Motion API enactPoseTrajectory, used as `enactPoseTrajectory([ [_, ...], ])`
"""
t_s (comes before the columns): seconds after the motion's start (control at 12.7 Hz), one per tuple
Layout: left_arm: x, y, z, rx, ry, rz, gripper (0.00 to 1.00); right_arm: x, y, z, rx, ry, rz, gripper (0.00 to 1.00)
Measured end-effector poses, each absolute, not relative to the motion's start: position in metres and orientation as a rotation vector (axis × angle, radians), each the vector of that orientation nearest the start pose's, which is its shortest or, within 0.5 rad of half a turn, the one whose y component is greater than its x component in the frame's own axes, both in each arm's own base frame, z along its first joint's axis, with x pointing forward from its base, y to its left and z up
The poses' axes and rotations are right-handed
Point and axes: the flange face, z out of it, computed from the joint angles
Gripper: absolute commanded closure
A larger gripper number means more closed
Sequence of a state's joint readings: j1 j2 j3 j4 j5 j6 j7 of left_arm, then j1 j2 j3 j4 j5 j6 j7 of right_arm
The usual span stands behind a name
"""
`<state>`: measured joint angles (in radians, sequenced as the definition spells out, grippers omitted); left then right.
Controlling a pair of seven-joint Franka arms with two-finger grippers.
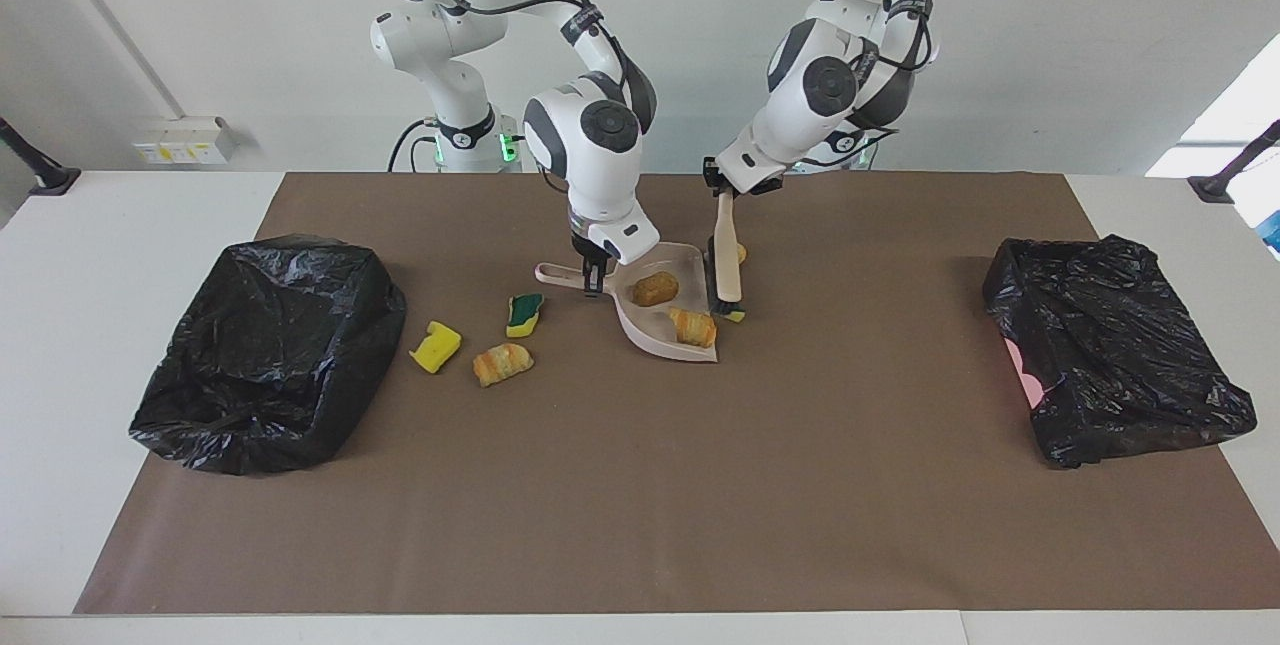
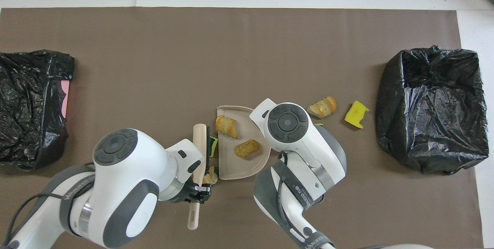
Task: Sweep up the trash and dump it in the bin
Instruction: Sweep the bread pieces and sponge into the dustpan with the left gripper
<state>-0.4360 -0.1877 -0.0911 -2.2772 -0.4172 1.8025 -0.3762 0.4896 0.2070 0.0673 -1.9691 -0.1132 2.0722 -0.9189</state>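
Right tool [image 1: 592, 277] clenched on dustpan [image 1: 668, 335] handle – left tool [image 1: 722, 195] gripping brush [image 1: 727, 260] beside it; two pastries [image 1: 655, 288] in pan.

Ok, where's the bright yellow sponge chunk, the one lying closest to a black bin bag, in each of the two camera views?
Facing view: the yellow sponge chunk lies left of centre, beside the black bin bag at the right arm's end of the table.
Overhead view: the same chunk lies right of centre, beside that bag.
Shared landmark: the striped pastry lies next to it, between it and the dustpan.
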Motion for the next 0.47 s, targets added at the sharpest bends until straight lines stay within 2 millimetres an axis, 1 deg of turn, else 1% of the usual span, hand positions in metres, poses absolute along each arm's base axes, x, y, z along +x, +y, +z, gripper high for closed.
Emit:
enactPoseTrajectory([
  [0.08,0.375,-0.242,0.427,-3.239,-0.185,0.738,1.0,0.502,0.303,0.363,-2.305,-2.223,0.201,1.0],
  [0.16,0.371,-0.234,0.431,-3.186,-0.341,0.759,1.0,0.502,0.302,0.366,-2.306,-2.224,0.212,1.0],
  [0.24,0.362,-0.233,0.431,-3.129,-0.48,0.769,1.0,0.502,0.302,0.366,-2.306,-2.225,0.214,1.0],
  [0.32,0.348,-0.236,0.427,-3.066,-0.594,0.774,1.0,0.502,0.302,0.365,-2.305,-2.226,0.217,1.0],
  [0.47,0.308,-0.254,0.408,-2.93,-0.749,0.767,1.0,0.499,0.303,0.362,-2.298,-2.229,0.23,1.0],
])
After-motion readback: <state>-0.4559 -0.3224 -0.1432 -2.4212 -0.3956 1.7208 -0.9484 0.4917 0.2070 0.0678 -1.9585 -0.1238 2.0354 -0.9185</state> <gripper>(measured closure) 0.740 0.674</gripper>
